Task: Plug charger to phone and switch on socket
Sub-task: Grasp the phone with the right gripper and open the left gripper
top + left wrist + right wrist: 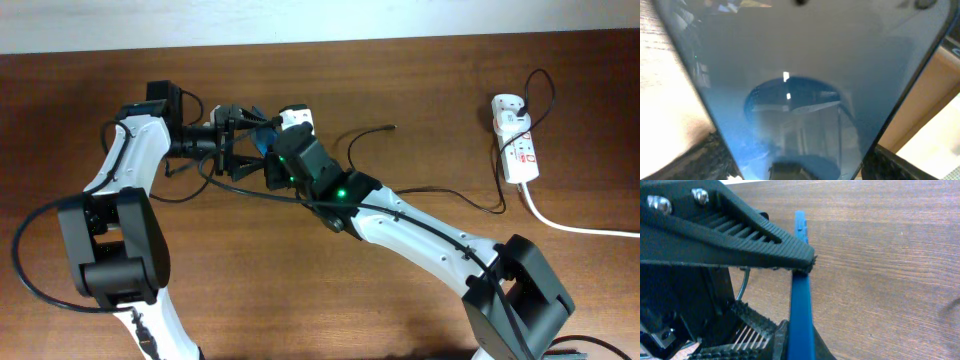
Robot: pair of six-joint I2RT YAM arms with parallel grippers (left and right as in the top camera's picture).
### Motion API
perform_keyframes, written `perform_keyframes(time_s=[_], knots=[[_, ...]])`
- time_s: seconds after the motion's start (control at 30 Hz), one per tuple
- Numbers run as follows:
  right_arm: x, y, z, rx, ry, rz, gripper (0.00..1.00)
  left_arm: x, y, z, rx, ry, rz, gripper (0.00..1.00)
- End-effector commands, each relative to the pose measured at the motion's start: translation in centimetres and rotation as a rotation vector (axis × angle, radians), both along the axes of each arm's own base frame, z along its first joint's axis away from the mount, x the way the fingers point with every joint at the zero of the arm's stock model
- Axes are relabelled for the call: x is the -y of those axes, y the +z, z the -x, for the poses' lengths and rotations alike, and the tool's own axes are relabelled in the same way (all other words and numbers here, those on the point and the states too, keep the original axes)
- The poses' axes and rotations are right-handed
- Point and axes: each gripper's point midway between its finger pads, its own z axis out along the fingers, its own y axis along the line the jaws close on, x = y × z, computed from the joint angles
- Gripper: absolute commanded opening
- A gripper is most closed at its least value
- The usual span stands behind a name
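Slim black-rimmed, blue-screened phone (264, 137) above brown wooden table (420, 80), left of centre. The left gripper (232, 140) is opening at its sides. The right gripper (796, 296) fingertips pinch its edge. Screen writing blurred, unreadable.

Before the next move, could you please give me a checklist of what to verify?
1. The left end effector holds the phone: not ok, its fingers are opening to let go.
2. The right end effector grips the phone: ok, its fingertips pinch the edge.
3. The charger plug tip is in hand: not ok, it lies free on the table.
4. The adapter is seated in the socket: ok, it seems.
5. The socket is switched on: cannot tell, too small.
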Motion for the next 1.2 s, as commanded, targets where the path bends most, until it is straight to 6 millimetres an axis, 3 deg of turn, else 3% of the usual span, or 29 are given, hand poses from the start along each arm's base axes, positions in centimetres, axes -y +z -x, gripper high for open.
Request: perform_keyframes(time_s=[0.0,0.1,0.17,0.2,0.23,0.27,0.3,0.37,0.4,0.47,0.5,0.53,0.57,0.63,0.67,0.7,0.73,0.8,0.83,0.87,0.9,0.93,1.03,1.13,1.17], knots=[[-0.4,2.3,-0.2,0.029,0.015,-0.026,0.04,0.1,1.2,0.0,0.071,-0.008,-0.014,0.99],[2.0,3.0,-1.9,0.035,-0.041,-0.031,0.04,-2.7,2.0,-2.6,0.172,0.064,-0.044,0.99],[6.3,5.3,-3.2,0.038,-0.122,-0.035,0.04,-6.3,6.7,-5.5,0.409,0.127,-0.104,0.99],[10.2,6.3,-3.1,0.006,-0.186,-0.012,0.04,-8.5,11.4,-5.9,0.645,0.144,-0.193,0.99],[12.3,6.6,-2.8,-0.017,-0.220,0.006,0.04,-9.3,13.7,-5.4,0.758,0.146,-0.243,0.99],[14.6,7.1,-2.4,-0.040,-0.258,0.023,0.04,-10.9,16.4,-4.2,0.892,0.166,-0.388,0.99],[16.3,7.6,-2.0,-0.052,-0.286,0.031,0.04,-12.6,17.8,-2.8,0.929,0.198,-0.560,0.99],[18.7,8.5,-0.6,-0.077,-0.320,0.047,0.04,-17.2,21.5,4.7,0.885,0.313,-1.033,0.99],[19.1,8.7,-0.1,-0.085,-0.323,0.052,0.04,-18.0,23.1,9.1,0.873,0.344,-1.186,0.99],[19.6,9.1,1.1,-0.100,-0.322,0.062,0.04,-19.2,24.4,16.6,0.851,0.401,-1.401,0.99],[19.8,9.4,1.6,-0.099,-0.323,0.063,0.04,-19.5,23.6,20.2,0.832,0.474,-1.456,0.99],[20.0,9.8,1.9,-0.097,-0.323,0.061,0.04,-19.8,22.0,21.8,0.781,0.567,-1.445,0.99],[20.4,10.3,2.5,-0.094,-0.325,0.060,0.04,-20.2,19.2,22.1,0.710,0.648,-1.408,0.99],[22.2,11.0,4.2,-0.094,-0.369,0.101,0.04,-18.7,13.7,18.2,0.710,0.660,-1.155,0.99],[23.4,11.6,5.6,-0.095,-0.395,0.123,0.04,-16.7,10.9,14.6,0.742,0.646,-0.897,0.99],[24.4,11.9,6.5,-0.110,-0.443,0.102,0.04,-15.5,9.3,12.5,0.756,0.620,-0.731,0.99],[27.0,12.0,8.3,-0.170,-0.584,0.035,0.04,-14.4,5.7,9.5,0.688,0.564,-0.548,0.99],[28.6,11.4,9.1,-0.224,-0.723,-0.081,0.04,-11.8,3.2,7.0,0.635,0.459,-0.394,0.99],[27.9,10.1,8.8,-0.260,-0.764,-0.180,0.04,-8.9,2.3,5.2,0.629,0.381,-0.278,0.99],[25.6,8.7,7.5,-0.290,-0.702,-0.281,0.04,-6.5,2.4,4.1,0.647,0.329,-0.194,0.99],[22.1,7.5,6.0,-0.305,-0.554,-0.400,0.04,-4.6,3.0,3.5,0.665,0.289,-0.123,0.99],[17.3,7.2,4.5,-0.291,-0.318,-0.572,0.04,-3.2,4.8,3.5,0.682,0.258,-0.034,0.99],[14.9,4.6,2.5,-0.356,-0.275,-0.705,0.04,-2.6,7.0,4.3,0.578,0.233,0.088,0.99],[8.3,6.7,1.3,-0.289,-0.003,-0.869,0.04,-0.7,6.9,4.7,0.355,0.243,0.150,0.97],[6.7,6.8,1.8,-0.309,0.025,-0.903,0.04,0.1,6.7,4.0,0.359,0.276,0.130,0.97]])
